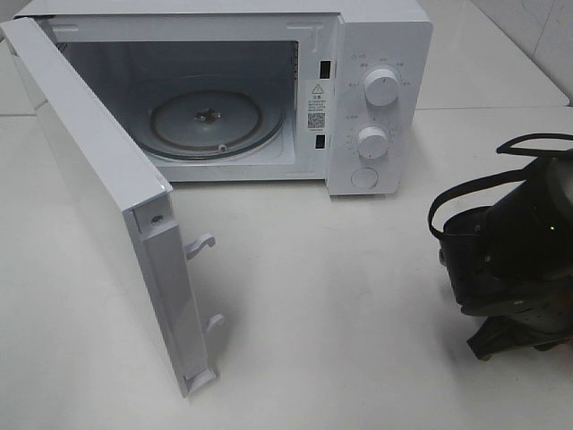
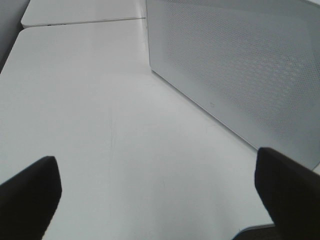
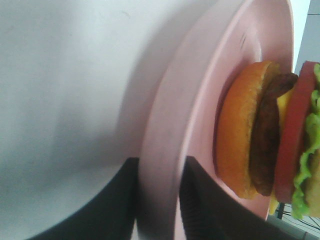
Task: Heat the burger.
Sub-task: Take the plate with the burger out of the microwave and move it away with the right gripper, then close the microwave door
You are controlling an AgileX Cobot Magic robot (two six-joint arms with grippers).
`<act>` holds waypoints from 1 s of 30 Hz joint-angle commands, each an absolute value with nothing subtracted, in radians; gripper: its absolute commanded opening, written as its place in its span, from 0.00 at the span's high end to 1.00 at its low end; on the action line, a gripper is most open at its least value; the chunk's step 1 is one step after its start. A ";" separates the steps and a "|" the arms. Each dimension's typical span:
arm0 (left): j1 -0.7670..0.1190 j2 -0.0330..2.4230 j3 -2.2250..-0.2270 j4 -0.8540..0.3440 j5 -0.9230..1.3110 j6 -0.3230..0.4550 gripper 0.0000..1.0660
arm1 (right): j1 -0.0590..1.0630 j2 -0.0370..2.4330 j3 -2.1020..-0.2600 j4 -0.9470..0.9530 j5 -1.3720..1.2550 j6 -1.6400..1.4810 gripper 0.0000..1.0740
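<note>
White table; only right wrist shows burger (image 3: 270, 135).

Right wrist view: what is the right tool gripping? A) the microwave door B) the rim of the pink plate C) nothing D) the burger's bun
B: the right tool has a finger on each side of the pink plate's rim, with the burger sitting on that plate.

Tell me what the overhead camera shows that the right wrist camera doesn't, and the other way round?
Only the overhead view shows the microwave, its door swung open and the glass turntable bare inside. Only the right wrist view shows the burger on a pink plate, with the right end effector straddling the plate's rim. Both show the white table.
</note>
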State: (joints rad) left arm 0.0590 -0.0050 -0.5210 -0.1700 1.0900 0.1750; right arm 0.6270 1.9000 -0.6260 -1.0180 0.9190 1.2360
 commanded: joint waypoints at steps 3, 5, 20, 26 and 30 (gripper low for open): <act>0.062 -0.022 -0.519 -0.173 1.077 0.177 0.08 | 0.624 1.843 -0.631 -0.967 0.897 1.233 0.49; 0.062 -0.022 -0.519 -0.173 1.077 0.177 0.08 | 0.624 1.803 -0.631 -0.943 0.896 1.190 0.43; 0.062 -0.022 -0.519 -0.173 1.077 0.177 0.08 | 0.624 1.326 -0.697 -0.389 0.828 0.453 0.41; 0.062 -0.022 -0.519 -0.173 1.077 0.177 0.08 | 0.624 1.142 -0.697 -0.245 0.927 0.190 0.35; 0.062 -0.022 -0.519 -0.173 1.077 0.177 0.08 | 0.624 0.956 -0.697 -0.189 1.026 0.105 0.25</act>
